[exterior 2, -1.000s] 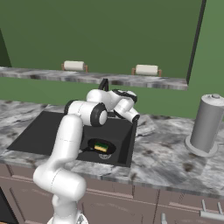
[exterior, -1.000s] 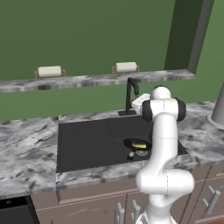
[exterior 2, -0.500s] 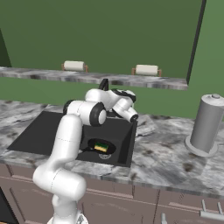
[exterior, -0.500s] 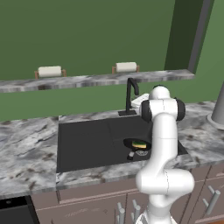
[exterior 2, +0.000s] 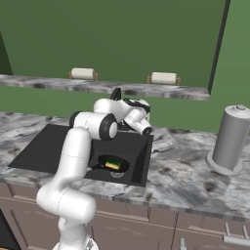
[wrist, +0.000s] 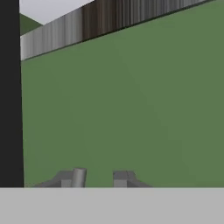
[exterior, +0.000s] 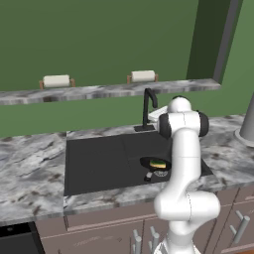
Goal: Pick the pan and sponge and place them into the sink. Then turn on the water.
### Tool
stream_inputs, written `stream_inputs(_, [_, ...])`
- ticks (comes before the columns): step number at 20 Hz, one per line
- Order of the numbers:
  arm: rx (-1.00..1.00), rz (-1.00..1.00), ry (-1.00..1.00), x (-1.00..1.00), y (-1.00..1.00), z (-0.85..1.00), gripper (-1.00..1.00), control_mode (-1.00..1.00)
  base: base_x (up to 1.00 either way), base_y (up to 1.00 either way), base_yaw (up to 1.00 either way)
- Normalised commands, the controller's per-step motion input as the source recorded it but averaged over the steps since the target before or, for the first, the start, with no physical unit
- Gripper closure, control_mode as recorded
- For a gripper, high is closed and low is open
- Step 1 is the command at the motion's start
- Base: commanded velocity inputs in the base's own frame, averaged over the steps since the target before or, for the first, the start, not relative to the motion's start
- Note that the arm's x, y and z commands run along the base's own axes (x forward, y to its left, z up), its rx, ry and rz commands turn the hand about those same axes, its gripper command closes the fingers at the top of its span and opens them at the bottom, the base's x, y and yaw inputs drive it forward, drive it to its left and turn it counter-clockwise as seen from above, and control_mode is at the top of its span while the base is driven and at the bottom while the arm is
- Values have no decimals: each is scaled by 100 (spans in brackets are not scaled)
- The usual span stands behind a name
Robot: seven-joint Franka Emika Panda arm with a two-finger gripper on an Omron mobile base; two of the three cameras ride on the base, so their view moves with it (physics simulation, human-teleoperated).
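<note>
The pan (exterior: 157, 164) lies on the floor of the sink (exterior: 99, 158), near the basin's front right corner, with the yellow sponge (exterior: 158, 163) resting inside it; in the right base view the sponge (exterior 2: 113, 164) sits in the pan (exterior 2: 114, 163) close to the sink's (exterior 2: 44, 146) front wall. The black faucet (exterior: 148, 106) stands at the back edge of the sink, on the grey marbled countertop (exterior: 30, 173). The gripper (wrist: 97, 178) is up beside the faucet, pointing at the green wall (wrist: 131, 109); its fingertips (wrist: 78, 177) stand close together with a narrow gap between them and a grey rod visible in that gap. A grey cylindrical canister (exterior 2: 230, 139) stands on the countertop well to the right of the sink. Two paper-towel rolls (exterior: 56, 81) rest on the marbled ledge (exterior: 99, 91) above.
</note>
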Motion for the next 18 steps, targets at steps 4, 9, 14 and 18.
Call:
stream_inputs(4, [2, 0, 0, 37, -92, -27, 100, -100, 0, 0, 0])
stream_inputs(9, [2, 0, 0, 29, -98, -35, 100, -100, 0, 0, 0])
stream_inputs(14, [3, 3, 0, 15, -100, -44, 100, -100, 0, 0, 0])
stream_inputs(18, [2, 6, 0, 1, -100, -47, 100, -100, 0, 0, 0])
